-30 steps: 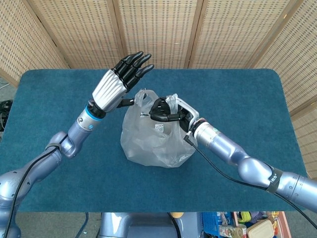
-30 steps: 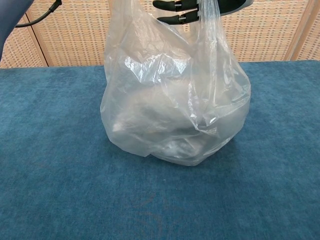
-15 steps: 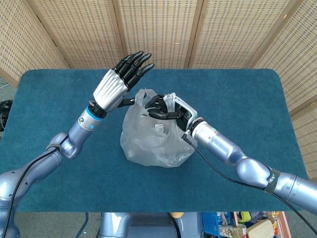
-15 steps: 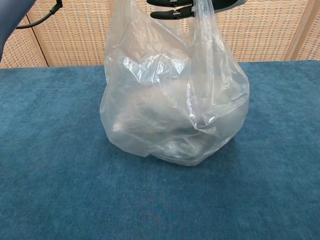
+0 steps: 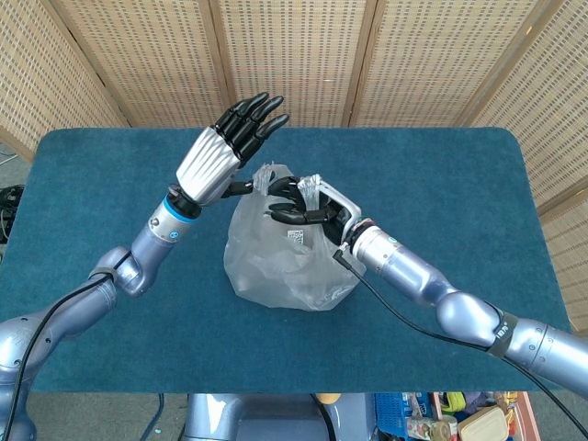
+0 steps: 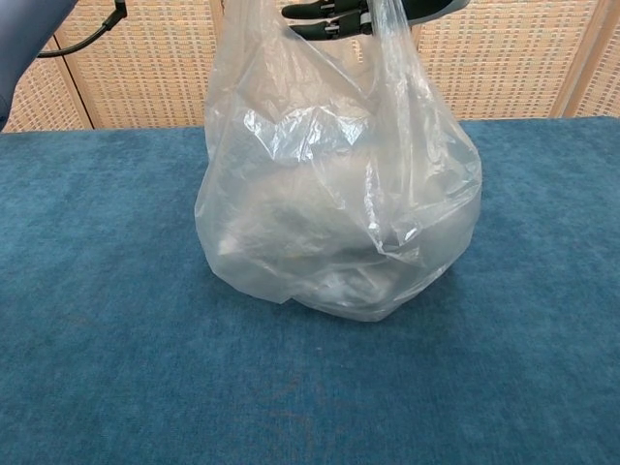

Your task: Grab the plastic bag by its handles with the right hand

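Plastic bag (image 5: pixel 287 253) sits mid-frame in the head view, on the blue table (image 5: pixel 441 175), slightly left of table centre. It's clear, crumpled, and bulges at the bottom; the base rests on the cloth and the long axis runs vertical, mouth and handles (image 5: pixel 310 188) pointing up. In the chest view the bag (image 6: pixel 334 194) fills the centre of the frame, wide at the base and narrowing toward the top edge, where the plastic is pulled up in a taut strip. Contents are a pale blur, can't tell what they are. Right hand (image 5: pixel 303 207) comes in from the lower right along a silver forearm and sits on top of the bag; its dark fingers (image 5: pixel 285 213) are curled around the gathered handle plastic, which shows white between them. In the chest view only the fingertips (image 6: pixel 325 17) poke in at the top edge, touching the raised plastic. Left hand (image 5: pixel 225 147) is up at upper left of centre, just beside the bag top, fingers straight, spread and pointing up-right; its thumb is hooked through the bag's left handle. Wicker screen panels (image 5: pixel 303 55) behind the table.
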Robot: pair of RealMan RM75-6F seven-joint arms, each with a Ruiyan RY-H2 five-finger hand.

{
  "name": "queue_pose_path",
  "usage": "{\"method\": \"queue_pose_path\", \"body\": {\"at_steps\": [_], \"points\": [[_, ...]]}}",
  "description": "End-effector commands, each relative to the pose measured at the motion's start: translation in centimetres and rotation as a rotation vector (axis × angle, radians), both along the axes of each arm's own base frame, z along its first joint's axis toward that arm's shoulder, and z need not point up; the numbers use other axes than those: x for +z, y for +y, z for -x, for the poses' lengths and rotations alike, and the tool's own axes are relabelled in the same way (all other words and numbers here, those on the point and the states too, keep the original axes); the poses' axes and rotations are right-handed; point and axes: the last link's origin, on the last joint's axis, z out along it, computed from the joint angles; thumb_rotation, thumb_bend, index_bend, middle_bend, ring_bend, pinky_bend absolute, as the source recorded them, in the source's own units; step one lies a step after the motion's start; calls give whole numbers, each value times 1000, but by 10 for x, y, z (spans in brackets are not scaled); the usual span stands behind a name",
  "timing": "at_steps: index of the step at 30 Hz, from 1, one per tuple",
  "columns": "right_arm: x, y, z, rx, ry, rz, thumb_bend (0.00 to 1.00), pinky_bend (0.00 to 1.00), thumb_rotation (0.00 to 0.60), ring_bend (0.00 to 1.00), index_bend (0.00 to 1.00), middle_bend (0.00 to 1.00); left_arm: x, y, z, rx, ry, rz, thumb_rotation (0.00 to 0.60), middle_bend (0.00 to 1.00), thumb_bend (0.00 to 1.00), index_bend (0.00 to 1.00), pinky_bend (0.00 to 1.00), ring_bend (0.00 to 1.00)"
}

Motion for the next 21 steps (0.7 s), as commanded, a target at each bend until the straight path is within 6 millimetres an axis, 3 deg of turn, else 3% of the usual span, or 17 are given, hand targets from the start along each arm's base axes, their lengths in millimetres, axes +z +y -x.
{"method": "queue_pose_path", "body": {"at_steps": [1,7,14,21], "points": [[-1,0,-1,3,-2,-2,79,145,600,101,384,295,-1,0,-1,1,1,0,600,0,282,0,153,13],[-2,0,-1,9,0,-5,79,104,600,68,365,270,0,1,-3,2,0,-5,600,0,284,0,153,13],[-5,2,-4,49,27,-32,76,50,600,1,265,193,1,2,-5,4,1,-4,600,0,282,0,153,12],[-4,1,-8,47,-7,-38,74,38,600,0,243,175,0,2,-4,10,3,-3,600,0,283,0,153,11]]}}
